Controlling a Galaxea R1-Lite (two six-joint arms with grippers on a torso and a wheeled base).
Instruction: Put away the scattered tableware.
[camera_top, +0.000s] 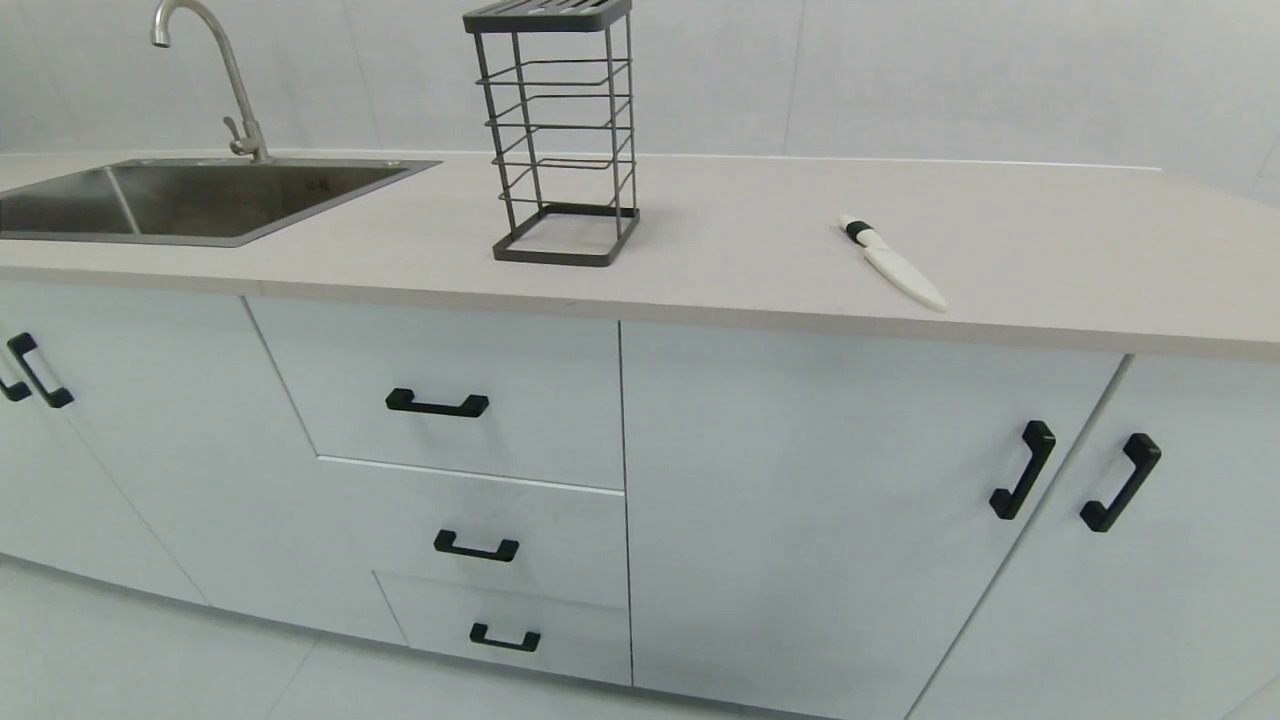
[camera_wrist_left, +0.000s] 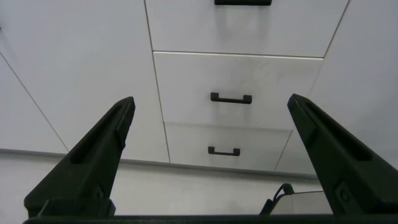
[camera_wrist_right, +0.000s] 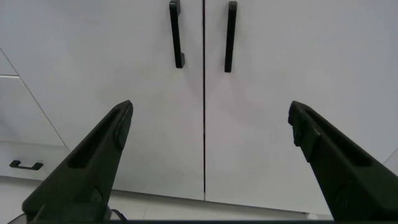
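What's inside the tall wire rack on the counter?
The wire rack looks empty; countertop shows through its base. Just under its slotted top is hidden.

From where I stand, the bench (camera_top: 760, 250) is a plain, pale warm grey with no pattern. On it the knife (camera_top: 893, 265) is white from end to end, apart from one black band on its handle. The wire rack (camera_top: 548, 15) is dark charcoal, nearly black. The sink (camera_top: 200, 195) and tap (camera_top: 215, 70) are brushed silver steel, and the basin reads darker grey inside. The cabinet fronts (camera_top: 800, 500) are a flat, cool white, each with a matte black handle (camera_top: 437, 403). The wall (camera_top: 900, 70) and floor (camera_top: 120, 660) are light grey tiles with thin, faint joints. The left jaws and right jaws are solid black.
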